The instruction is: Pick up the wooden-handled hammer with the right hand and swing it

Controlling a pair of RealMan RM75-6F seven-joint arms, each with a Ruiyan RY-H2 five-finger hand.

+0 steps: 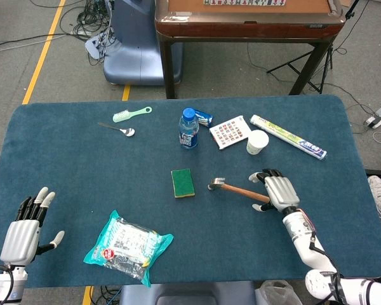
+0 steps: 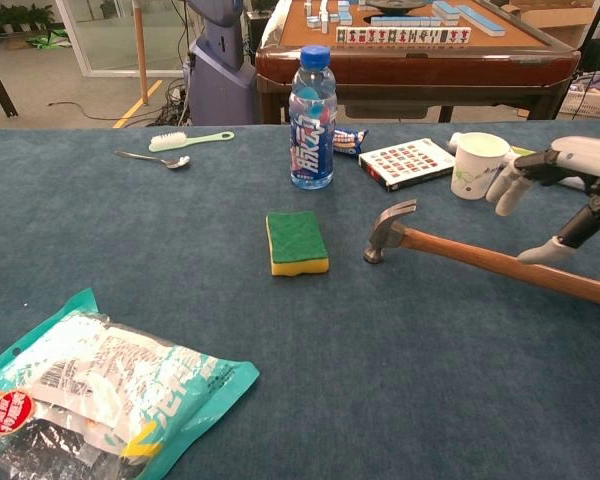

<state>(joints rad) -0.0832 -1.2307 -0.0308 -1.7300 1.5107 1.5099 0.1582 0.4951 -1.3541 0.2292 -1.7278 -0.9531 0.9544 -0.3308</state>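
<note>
The hammer [image 1: 241, 189] lies flat on the blue table [image 1: 82, 165], its metal head near the green sponge [image 1: 183, 182]. The right hand [image 1: 278, 190] is over the far end of the wooden handle, fingers apart and bent down, holding nothing. I cannot tell if it touches the handle. The left hand [image 1: 26, 224] is far away at the table's near corner, fingers spread, holding nothing. The writing on the bottle [image 2: 312, 118] is too small to read

Paper cup [image 2: 477, 164] and card box [image 2: 407, 162] crowd behind hammer [image 2: 480, 259]; bare cloth in front; sponge [image 2: 296, 241] near head
</note>
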